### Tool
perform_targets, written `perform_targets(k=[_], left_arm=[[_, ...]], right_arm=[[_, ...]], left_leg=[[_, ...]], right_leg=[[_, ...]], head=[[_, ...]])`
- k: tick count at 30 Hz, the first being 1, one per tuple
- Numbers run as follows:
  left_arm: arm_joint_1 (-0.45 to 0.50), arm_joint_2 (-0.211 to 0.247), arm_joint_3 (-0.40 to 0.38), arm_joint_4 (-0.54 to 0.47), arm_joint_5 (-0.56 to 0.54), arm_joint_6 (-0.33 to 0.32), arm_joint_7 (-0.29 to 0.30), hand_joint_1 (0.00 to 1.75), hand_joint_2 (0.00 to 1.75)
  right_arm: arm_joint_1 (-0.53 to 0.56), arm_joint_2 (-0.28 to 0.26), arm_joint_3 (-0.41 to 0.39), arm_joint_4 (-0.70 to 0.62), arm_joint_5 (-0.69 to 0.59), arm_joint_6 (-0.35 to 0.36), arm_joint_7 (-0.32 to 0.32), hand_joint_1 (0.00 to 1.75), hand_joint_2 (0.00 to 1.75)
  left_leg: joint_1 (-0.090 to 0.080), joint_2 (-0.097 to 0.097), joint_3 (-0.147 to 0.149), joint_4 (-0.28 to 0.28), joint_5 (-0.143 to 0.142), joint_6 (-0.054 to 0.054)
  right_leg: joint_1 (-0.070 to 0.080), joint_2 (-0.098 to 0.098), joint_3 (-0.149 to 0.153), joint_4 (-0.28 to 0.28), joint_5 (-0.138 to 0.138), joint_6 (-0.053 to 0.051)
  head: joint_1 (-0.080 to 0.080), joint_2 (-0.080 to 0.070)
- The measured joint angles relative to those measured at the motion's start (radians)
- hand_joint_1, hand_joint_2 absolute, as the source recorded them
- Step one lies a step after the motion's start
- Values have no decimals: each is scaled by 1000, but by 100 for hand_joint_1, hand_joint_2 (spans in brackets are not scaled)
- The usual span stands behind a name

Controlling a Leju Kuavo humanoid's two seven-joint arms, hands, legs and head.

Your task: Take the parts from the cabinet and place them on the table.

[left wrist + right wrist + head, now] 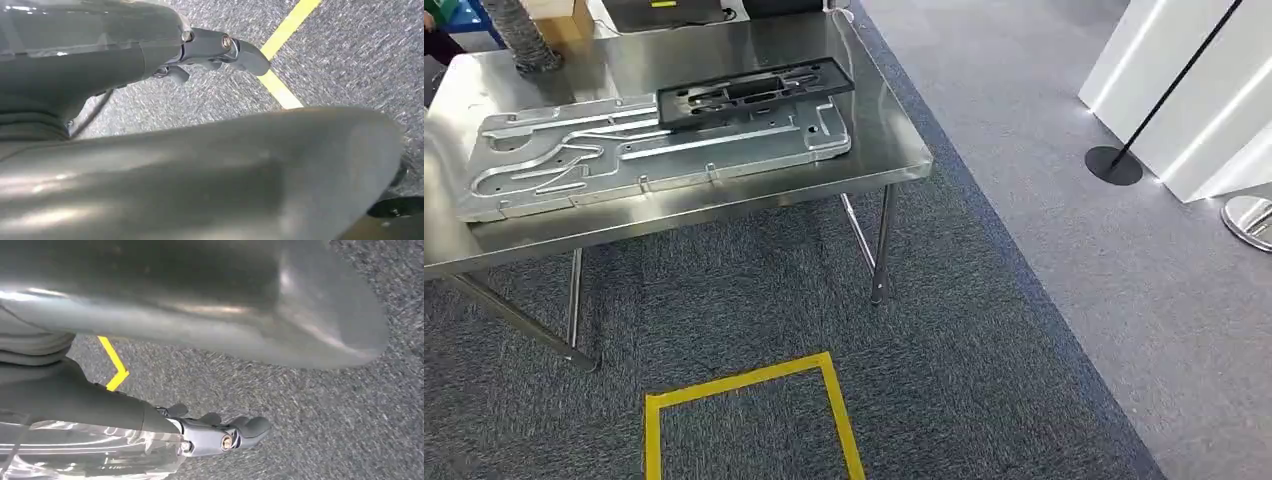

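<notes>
On the stainless-steel table (pixel 894 150), you are looking at two parts lying flat: a large silver machined plate (pixel 574 165) with routed channels and curved grooves, and a smaller black rectangular frame (pixel 754 90) with cut-out slots, resting partly on the plate's far edge. Both are sitting well inside the tabletop, whose brushed surface is reflecting light. A ribbed grey hose (pixel 524 40) and a cardboard box (pixel 564 15) are standing at the table's far side. Below the table, yellow tape (pixel 839 410) is marking a square outline on coarse blue-grey carpet.

Your left hand (pixel 220 50) is hanging over that carpet near the tape, fingers extended and holding nothing. Your right hand (pixel 220 432) is hanging likewise, dark fingers loosely apart, nothing in them; clear plastic wrap is covering the forearm behind it.
</notes>
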Motion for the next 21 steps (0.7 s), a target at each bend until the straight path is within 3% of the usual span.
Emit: perform_targets(k=[1,2,3,4,5,7,8,10,12,13,14,15,17,18,19,21], left_arm=[[1,0,0,0,3,-2,0,0,0],[3,0,1,0,7,-3,0,0,0],[3,0,1,0,9,-5,1,0,0],[3,0,1,0,9,-8,1,0,0],[3,0,1,0,9,-10,1,0,0],[2,0,1,0,9,-11,1,0,0],[1,-1,1,0,9,-12,1,0,0],[1,-1,1,0,9,-12,1,0,0],[2,-1,1,0,8,-13,-1,0,0],[3,-1,2,0,8,-13,-2,0,0],[3,0,2,0,8,-12,-2,0,0],[3,-1,2,0,8,-12,-3,0,0],[3,0,2,0,6,-12,-5,0,0],[3,-1,2,0,6,-12,-6,0,0],[4,-1,2,0,5,-12,-6,0,0],[3,0,2,0,4,-10,-8,0,0]], right_arm=[[-2,0,0,0,1,0,0,0,0],[-2,0,0,0,2,0,0,0,0],[0,0,0,0,4,0,2,0,0],[1,0,0,0,6,0,3,0,0],[1,0,0,0,6,0,3,0,0],[-3,-1,1,0,7,0,3,0,0],[-7,-3,1,0,8,0,3,0,0],[-7,-3,1,-1,9,-1,2,0,0],[-4,-6,1,0,9,-1,2,0,0],[-6,-5,1,0,9,-1,2,0,0],[-9,-5,1,0,9,-1,1,0,0],[-9,-5,1,0,9,-1,-1,0,0],[-7,-5,1,0,9,-1,-2,0,0],[-6,-5,1,0,9,-2,-3,0,0],[-6,-5,1,0,9,-2,-4,0,0],[-6,-5,1,0,10,-2,-6,0,0]], left_leg=[[-3,4,-10,2,5,1],[-5,6,-19,5,9,2],[-7,8,-28,8,13,1],[-9,8,-35,11,17,1],[-10,8,-42,13,21,0],[-12,8,-52,16,31,-4],[-17,9,-55,19,36,-10],[-15,10,-60,19,45,-20],[-13,10,-61,15,60,-32],[-11,7,-69,27,46,-37],[-12,1,-86,62,-6,-42],[-8,0,-107,126,-64,-46],[-2,0,-147,279,-159,-54],[-1,0,-148,322,-178,-57],[1,0,-123,307,-172,-59],[4,0,-6,153,-118,-59]], right_leg=[[-2,-1,-39,96,-48,5],[-3,-2,-66,165,-75,9],[-4,-2,-71,193,-78,9],[-5,-3,-51,168,-59,8],[-4,-4,-10,100,-26,5],[-1,-11,114,-105,44,-9],[8,-16,134,-153,38,-15],[11,-14,123,-149,54,-21],[9,-14,118,-155,71,-35],[1,-20,112,-162,86,-38],[1,-17,97,-164,97,-48],[0,-17,84,-163,106,-51],[1,-17,53,-159,125,-48],[1,-17,35,-154,135,-46],[0,-17,20,-149,143,-44],[-3,-14,-6,-137,156,-36]], head=[[0,0],[0,0],[0,0],[0,0],[0,0],[0,0],[0,0],[0,0],[0,0],[0,0],[0,0],[0,0],[0,0],[0,0],[0,0],[0,0]])
